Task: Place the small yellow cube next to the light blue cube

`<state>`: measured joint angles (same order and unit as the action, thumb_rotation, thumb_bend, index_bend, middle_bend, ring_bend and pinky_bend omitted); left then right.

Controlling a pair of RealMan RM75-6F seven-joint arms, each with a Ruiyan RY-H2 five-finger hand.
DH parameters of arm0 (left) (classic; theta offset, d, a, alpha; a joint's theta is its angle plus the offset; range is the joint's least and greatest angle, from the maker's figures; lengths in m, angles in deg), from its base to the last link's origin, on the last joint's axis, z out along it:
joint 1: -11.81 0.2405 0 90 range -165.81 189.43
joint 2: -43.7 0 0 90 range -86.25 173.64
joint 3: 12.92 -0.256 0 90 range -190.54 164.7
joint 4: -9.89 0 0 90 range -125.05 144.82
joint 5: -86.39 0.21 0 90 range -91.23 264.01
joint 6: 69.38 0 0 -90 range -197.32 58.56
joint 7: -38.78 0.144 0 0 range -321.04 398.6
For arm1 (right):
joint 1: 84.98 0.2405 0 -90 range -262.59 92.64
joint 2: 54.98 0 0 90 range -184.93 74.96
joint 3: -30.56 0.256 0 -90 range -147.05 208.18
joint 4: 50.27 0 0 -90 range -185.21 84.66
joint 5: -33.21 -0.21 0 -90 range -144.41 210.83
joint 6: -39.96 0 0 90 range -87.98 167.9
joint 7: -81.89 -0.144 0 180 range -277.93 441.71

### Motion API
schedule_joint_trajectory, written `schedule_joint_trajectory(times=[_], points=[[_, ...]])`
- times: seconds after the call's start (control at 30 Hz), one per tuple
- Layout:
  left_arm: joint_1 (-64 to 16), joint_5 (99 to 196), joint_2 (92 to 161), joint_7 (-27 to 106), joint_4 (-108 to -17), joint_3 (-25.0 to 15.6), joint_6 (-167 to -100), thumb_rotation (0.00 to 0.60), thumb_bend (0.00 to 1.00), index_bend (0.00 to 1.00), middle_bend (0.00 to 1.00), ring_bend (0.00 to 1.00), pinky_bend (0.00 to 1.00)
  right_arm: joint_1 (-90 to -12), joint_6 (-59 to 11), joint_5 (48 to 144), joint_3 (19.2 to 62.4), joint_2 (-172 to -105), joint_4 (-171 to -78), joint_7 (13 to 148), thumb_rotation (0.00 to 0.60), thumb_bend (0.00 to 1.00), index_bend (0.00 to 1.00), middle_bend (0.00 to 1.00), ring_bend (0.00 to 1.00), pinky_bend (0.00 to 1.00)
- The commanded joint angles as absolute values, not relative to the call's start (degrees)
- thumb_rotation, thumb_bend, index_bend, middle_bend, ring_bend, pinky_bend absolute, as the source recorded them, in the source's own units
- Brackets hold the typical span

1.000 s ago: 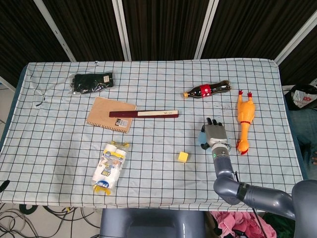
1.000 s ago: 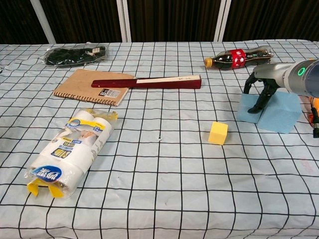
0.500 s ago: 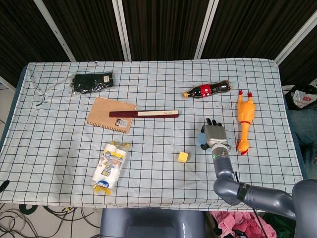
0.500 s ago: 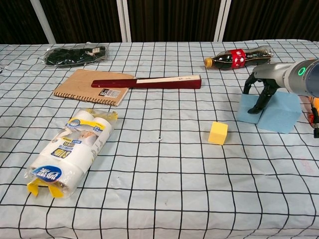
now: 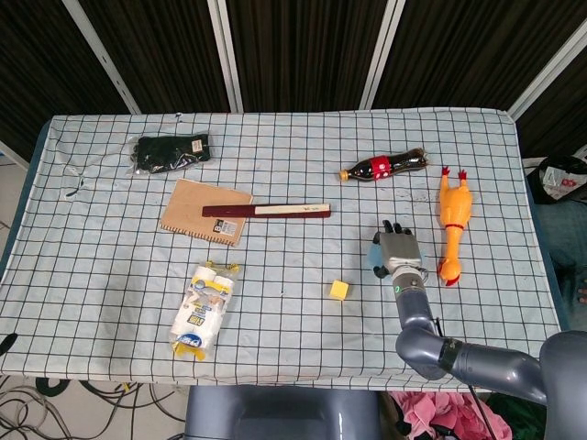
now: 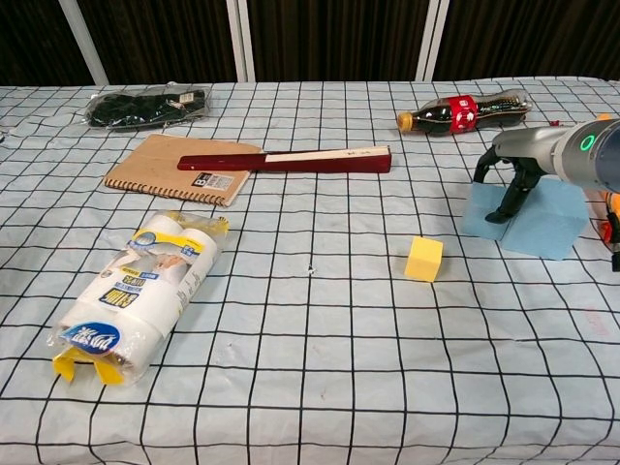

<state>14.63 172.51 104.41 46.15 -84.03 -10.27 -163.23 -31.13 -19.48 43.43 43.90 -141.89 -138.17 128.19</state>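
The small yellow cube (image 5: 339,291) (image 6: 423,259) lies alone on the checked cloth, right of centre. To its right stands the larger light blue cube (image 5: 374,258) (image 6: 539,222). My right hand (image 5: 398,247) (image 6: 511,180) is over the blue cube's left end and hides most of it in the head view. Its dark fingers (image 6: 505,205) reach down the cube's left side and front face and grip it. About one cube width of cloth separates the two cubes. My left hand just shows at the left edge of the head view.
A rubber chicken (image 5: 452,225) lies right of the blue cube and a cola bottle (image 5: 382,166) behind it. A closed red fan (image 5: 266,211) on a brown notebook (image 5: 204,210), a dark bag (image 5: 171,151) and a tissue pack (image 5: 203,308) occupy the left half.
My right hand has edged slightly to the right, and the light blue cube has shifted a little with it. The yellow cube has not moved.
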Motion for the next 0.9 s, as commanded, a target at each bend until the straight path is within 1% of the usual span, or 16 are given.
schedule_joint_trajectory(times=[0.03,0.57,0.8,0.9], points=[[14.64,172.51,104.40,46.16,-84.02,-10.27,-163.23,0.600,0.04,0.19,0.06,0.00,0.00,-31.07,-19.43,43.36,43.75,-141.90,-138.15,128.26,0.600,0.27,0.29,0.00,0.00,0.09],[14.65,172.46,104.38,46.16,-84.02,-10.27,-163.19,0.600,0.04,0.19,0.06,0.00,0.00,-30.92,-19.93,43.47,43.23,-141.50,-138.93,128.30,0.600,0.27,0.30,0.00,0.00,0.09],[14.67,172.43,104.34,46.18,-84.05,-10.28,-163.17,0.600,0.04,0.19,0.06,0.00,0.00,-30.78,-20.10,43.17,43.16,-141.46,-138.92,128.40,0.600,0.27,0.26,0.00,0.00,0.09],[14.65,172.35,104.39,46.31,-84.04,-10.21,-163.19,0.600,0.04,0.19,0.06,0.00,0.00,-30.76,-20.15,43.12,43.04,-141.27,-139.43,128.51,0.600,0.27,0.23,0.00,0.00,0.09]])
